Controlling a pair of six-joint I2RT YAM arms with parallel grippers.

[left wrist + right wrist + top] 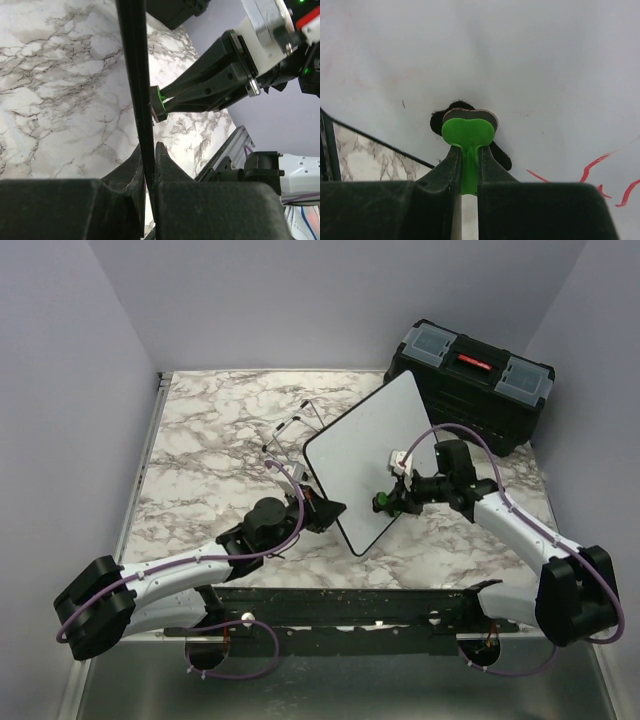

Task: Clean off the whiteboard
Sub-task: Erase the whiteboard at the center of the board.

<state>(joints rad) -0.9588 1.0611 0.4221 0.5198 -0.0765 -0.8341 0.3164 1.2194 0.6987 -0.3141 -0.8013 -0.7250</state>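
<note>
- Center of the top view: whiteboard (375, 440) stands tilted on edge on the marble table (200, 460), with the left gripper (330, 508) pinched narrow on its black rim.
- Right gripper (386, 502) clamps a green eraser (468, 131), pad pressed on the board face.
- Risk: a hard push could twist the board out of the thin rim pinch, or tip it.
- Risk: red marks (592, 165), lower right of the right wrist view, get missed if strokes fall short.
- Black toolbox (470, 375), upper right: lid closed, contents hidden.
</note>
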